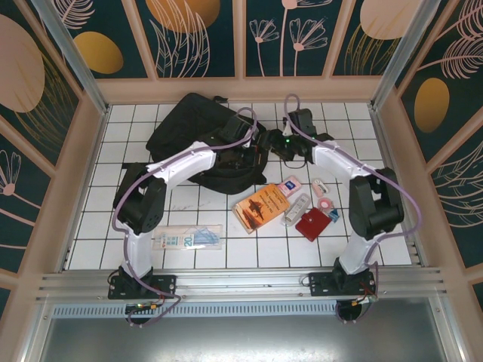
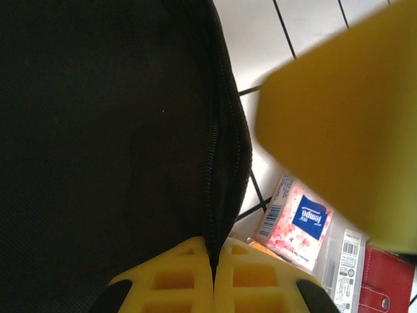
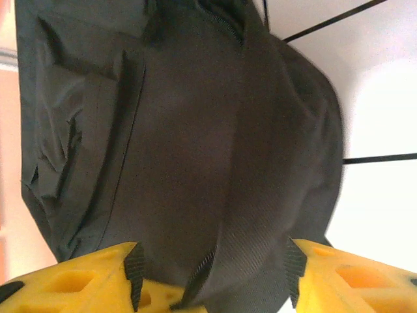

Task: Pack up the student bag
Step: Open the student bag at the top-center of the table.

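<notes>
Left gripper (image 2: 213,277) pinching zipper (image 2: 211,163) | student bag (image 1: 189,124) long axis left-right

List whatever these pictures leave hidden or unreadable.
- Top view: the arms cover the front of the backpack, so whether it is unzipped is hidden.
- Left wrist view: the left gripper is shut at the zip; its closed jaws hide what they pinch.
- Left wrist view: a blurred yellow shape blocks the upper right.
- Left wrist view: the red wallet is cut off by the edge.
- Top view: the book title is too small.
</notes>
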Tool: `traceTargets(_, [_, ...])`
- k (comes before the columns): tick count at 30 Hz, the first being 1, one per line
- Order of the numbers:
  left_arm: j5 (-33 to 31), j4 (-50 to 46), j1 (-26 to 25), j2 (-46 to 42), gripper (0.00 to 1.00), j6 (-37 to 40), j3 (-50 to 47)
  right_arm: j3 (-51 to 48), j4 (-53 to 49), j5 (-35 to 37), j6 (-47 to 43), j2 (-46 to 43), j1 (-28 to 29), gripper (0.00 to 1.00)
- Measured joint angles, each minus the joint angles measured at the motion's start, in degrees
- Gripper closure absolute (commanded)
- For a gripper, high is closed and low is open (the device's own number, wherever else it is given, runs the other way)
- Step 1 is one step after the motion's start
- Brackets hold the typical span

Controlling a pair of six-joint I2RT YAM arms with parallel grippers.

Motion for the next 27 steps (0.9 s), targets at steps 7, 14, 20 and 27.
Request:
traceTargets(7, [0.2,1.6,0.0,-1.7,1.00,0.0,-2.7,0.5,0.5,-0.8,2.6,4.4,0.9,0.93])
traceTargets(14, [1.1,3.4,0.0,-2.8,1.00,0.0,-5.9,-4.9,5.6,-1.1,3.7,2.5,1.6,1.00])
traceTargets(20, [3.3,3.7,0.0,-4.9,0.84,-0.2,-7.6,-10.6,11.5,-2.6,3.7,-1.4,1.5,1.00])
traceTargets(27, [4.1,4.1,0.9,-8.0,0.72,-0.9,-7.6,-13.6,13.2,-2.8,3.1,-2.1,0.1,1.00])
